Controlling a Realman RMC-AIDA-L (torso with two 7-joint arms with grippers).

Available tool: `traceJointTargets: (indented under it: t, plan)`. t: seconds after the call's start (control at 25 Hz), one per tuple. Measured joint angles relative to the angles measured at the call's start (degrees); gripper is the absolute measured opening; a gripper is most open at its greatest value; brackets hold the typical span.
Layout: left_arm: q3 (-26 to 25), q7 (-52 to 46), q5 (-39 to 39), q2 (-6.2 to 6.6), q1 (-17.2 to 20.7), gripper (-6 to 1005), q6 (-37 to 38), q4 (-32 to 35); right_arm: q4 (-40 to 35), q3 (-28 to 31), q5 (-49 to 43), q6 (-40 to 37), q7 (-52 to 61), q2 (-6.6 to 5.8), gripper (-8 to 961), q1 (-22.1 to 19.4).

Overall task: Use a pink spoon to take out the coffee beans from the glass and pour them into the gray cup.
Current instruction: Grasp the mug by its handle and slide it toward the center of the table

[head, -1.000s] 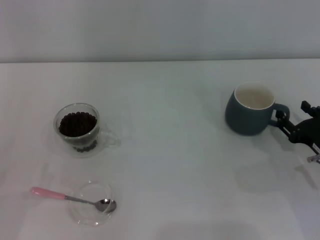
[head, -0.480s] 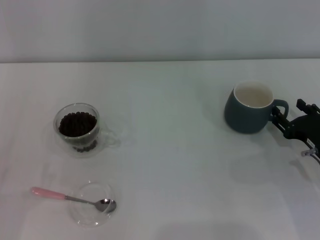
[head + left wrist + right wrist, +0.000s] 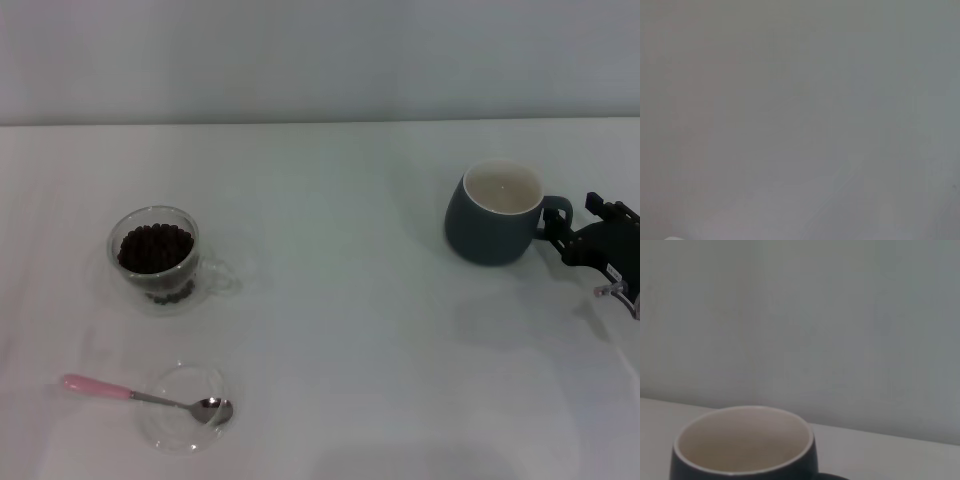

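Note:
The gray cup [image 3: 492,225] stands at the right of the white table and looks empty inside; it also shows in the right wrist view [image 3: 742,445]. My right gripper [image 3: 560,234] is at the cup's loop handle and is closing on it. The glass [image 3: 155,258] with the coffee beans [image 3: 155,247] stands at the left. The pink spoon [image 3: 120,391] lies at the front left, its bowl resting in a shallow clear dish [image 3: 185,425]. My left gripper is out of view; the left wrist view shows only a blank grey surface.
The white table [image 3: 330,300] runs back to a grey wall. A wide stretch of table lies between the glass and the gray cup.
The right gripper and the gray cup have moved together a little to the left and away from me. The glass, spoon and dish have not moved.

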Motion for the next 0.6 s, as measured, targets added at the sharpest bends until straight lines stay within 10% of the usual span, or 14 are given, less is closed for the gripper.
traceJointTargets:
  t: [0.6]
  plan:
    - [-0.09, 0.0, -0.12, 0.0, 0.1, 770, -0.22, 0.01, -0.8, -0.49, -0.24, -1.1, 0.65, 0.11, 214, -0.6]
